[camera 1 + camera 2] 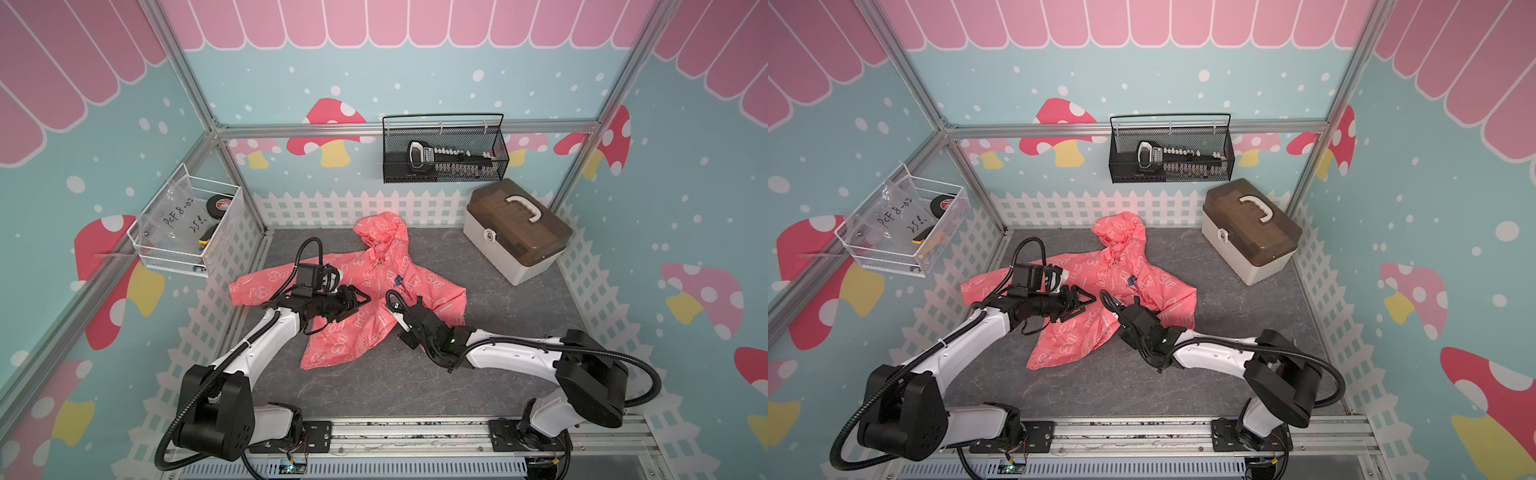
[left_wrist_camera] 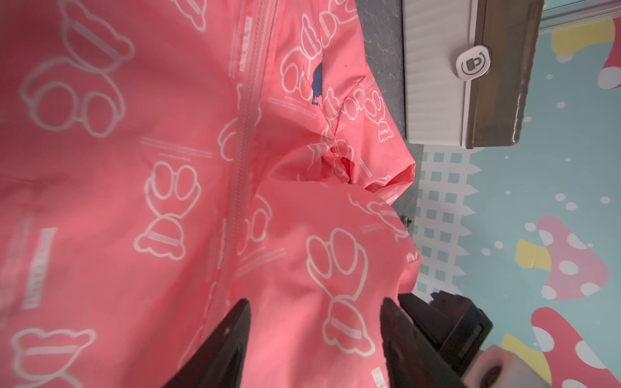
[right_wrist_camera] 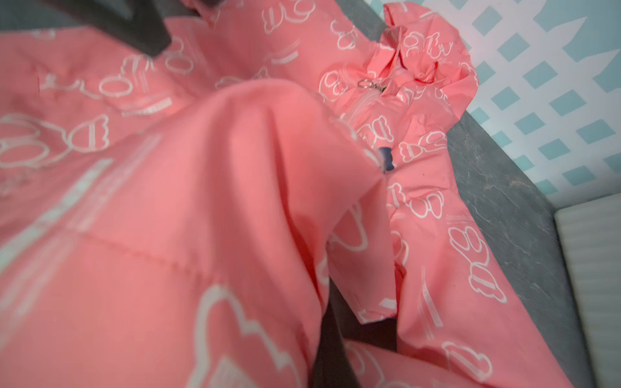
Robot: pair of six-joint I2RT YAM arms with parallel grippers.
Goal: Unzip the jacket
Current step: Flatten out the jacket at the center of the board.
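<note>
Item: jacket [image 1: 365,291], flat at table [image 1: 478,332] centre, hood [image 1: 382,232] toward 12 o'clock. zipper [image 2: 248,134] apparently closed, pull [image 3: 369,84] at the neck; unzipping all outstanding. left gripper [image 1: 361,300]: jaws apart, empty. right gripper [image 1: 392,309]: clamped on jacket fabric.

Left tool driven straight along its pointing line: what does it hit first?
Probably the jacket: a raised fold bulges directly ahead of the open left tool, almost between its fingers. The right tool lies beyond, off to one side; depth there is unclear.
</note>
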